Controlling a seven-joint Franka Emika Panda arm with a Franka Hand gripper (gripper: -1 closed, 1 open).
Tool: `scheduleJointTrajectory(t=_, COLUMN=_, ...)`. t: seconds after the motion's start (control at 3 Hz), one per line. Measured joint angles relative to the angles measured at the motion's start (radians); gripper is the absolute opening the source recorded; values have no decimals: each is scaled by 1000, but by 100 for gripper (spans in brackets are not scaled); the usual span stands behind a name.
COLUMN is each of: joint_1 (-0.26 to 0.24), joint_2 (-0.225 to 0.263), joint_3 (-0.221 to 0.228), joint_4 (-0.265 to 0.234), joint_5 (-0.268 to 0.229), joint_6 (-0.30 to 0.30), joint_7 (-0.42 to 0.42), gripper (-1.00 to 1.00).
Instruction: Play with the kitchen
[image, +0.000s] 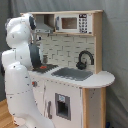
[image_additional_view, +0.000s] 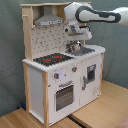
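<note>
Toy kitchen (image_additional_view: 60, 75): stands upright on a wooden floor (image_additional_view: 100, 107), hob (image_additional_view: 50, 59) and sink (image: 72, 73) set in its counter. Arm's tool (image_additional_view: 75, 46): poised low over the counter between hob and sink, likely placed to reach either. Finger opening: cannot be told.

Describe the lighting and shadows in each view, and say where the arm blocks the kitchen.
In the first exterior view, light is soft and even; the arm hides the kitchen along the first exterior view's left, covering most of the hob. In the second exterior view, shade gathers under the hood, and the arm covers the sink corner.
</note>
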Motion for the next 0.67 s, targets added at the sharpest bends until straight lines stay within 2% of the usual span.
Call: scheduleJointTrajectory(t=0.67, joint_1=45, joint_2=110, joint_3=3, joint_4=-183, joint_5=-56, joint_6=106, joint_7=35, gripper=-100)
